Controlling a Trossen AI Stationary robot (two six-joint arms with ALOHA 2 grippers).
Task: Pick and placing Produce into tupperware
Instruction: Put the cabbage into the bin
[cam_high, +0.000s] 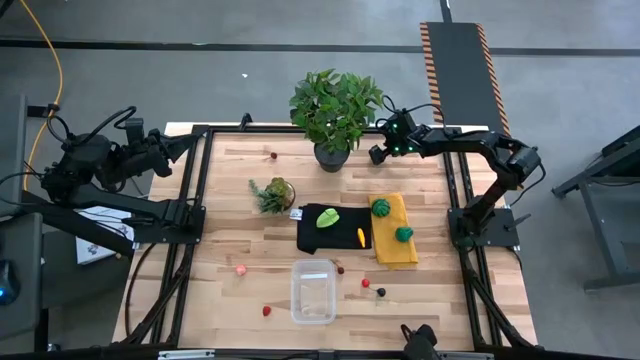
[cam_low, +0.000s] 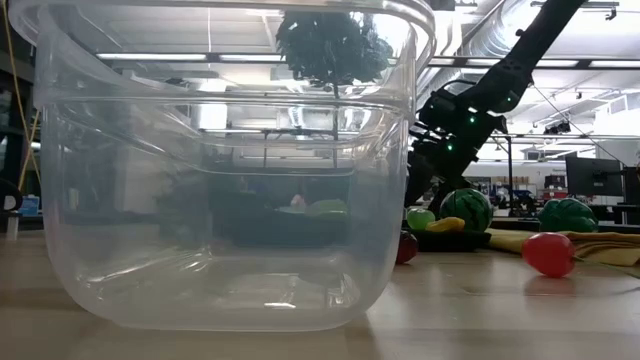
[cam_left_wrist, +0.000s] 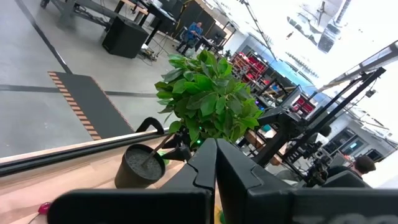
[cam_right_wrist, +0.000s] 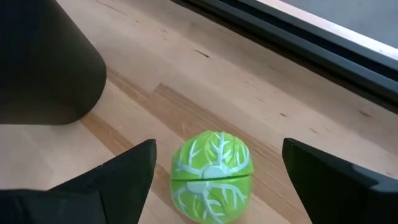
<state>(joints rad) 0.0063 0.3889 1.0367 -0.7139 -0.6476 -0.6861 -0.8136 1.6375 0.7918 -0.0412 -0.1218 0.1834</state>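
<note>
The right end effector (cam_high: 382, 150) is in the upper right of the high view, just beside the big plant's pot (cam_high: 331, 155). Its fingers (cam_right_wrist: 118, 177) are wide open and hold nothing. Between them, a little way off, a lime-green cabbage toy (cam_right_wrist: 211, 176) sits on the counter (cam_high: 230, 200).

The left end effector (cam_high: 160, 148) waits at the upper left, high above the corner of the counter. Its fingers (cam_left_wrist: 214, 168) are pressed together and hold nothing.

In the middle of the high view is a black cloth (cam_high: 318, 235). On it lie a light green leaf toy (cam_high: 327, 216) and a small yellow toy (cam_high: 360, 236). Just to its right is a yellow cloth (cam_high: 392, 252) with two dark green toys (cam_high: 381, 207) on it.

The tupperware (cam_high: 313, 291) stands near the bottom middle, below the black cloth. It looks empty. Small red toys (cam_high: 366, 282) and a dark one (cam_high: 380, 292) lie to its right. A pink toy (cam_high: 241, 269) and a red one (cam_high: 266, 310) lie to its left. One more red toy (cam_high: 273, 155) is near the top, left of the pot.

A small succulent (cam_high: 273, 192) sits left of the black cloth. The big plant (cam_high: 335, 105) stands at the top middle.
</note>
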